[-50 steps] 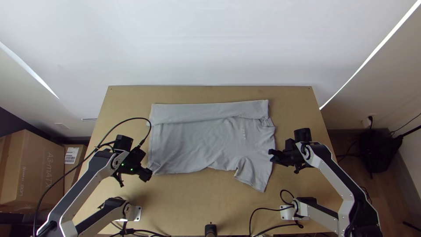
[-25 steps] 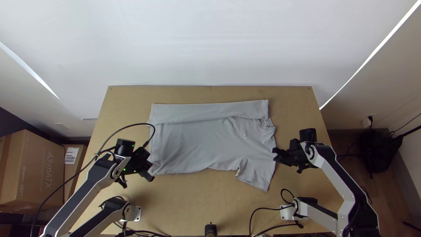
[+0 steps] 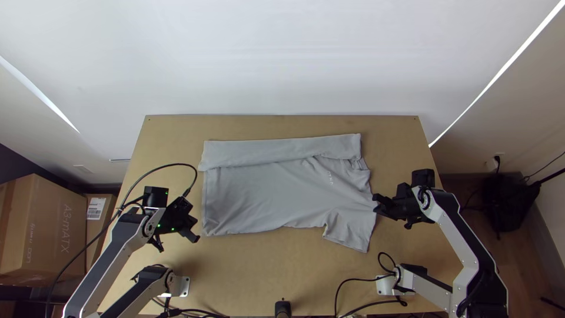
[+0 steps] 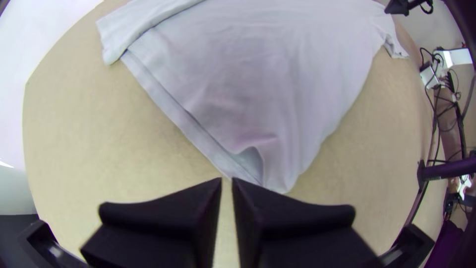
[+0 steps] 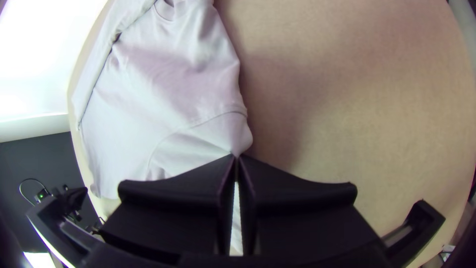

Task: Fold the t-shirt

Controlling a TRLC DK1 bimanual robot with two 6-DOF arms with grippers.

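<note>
The left gripper's [image 3: 194, 229] jaws stand slightly spread, a thin strip of tabletop showing in the gap between them, while the right gripper's [image 3: 376, 204] jaws are pressed together on the light grey, short-sleeved cotton-like t-shirt [image 3: 271, 194], pinching the outer edge of its near sleeve [image 3: 350, 231]. The shirt lies across the middle of the light wooden rectangular table [image 3: 265, 271], its hem toward the left arm and its collar [image 3: 358, 165] toward the right arm. Along the far side, a long band of cloth is folded over onto the body; the rest is spread mostly smooth, with soft creases around the chest and the held sleeve, which points toward the table's near edge. The left gripper is just beside the near corner of the hem, where the left wrist view shows a small raised fold [image 4: 270, 154]. Left of the table sits a large brown cardboard box [image 3: 44, 229].
</note>
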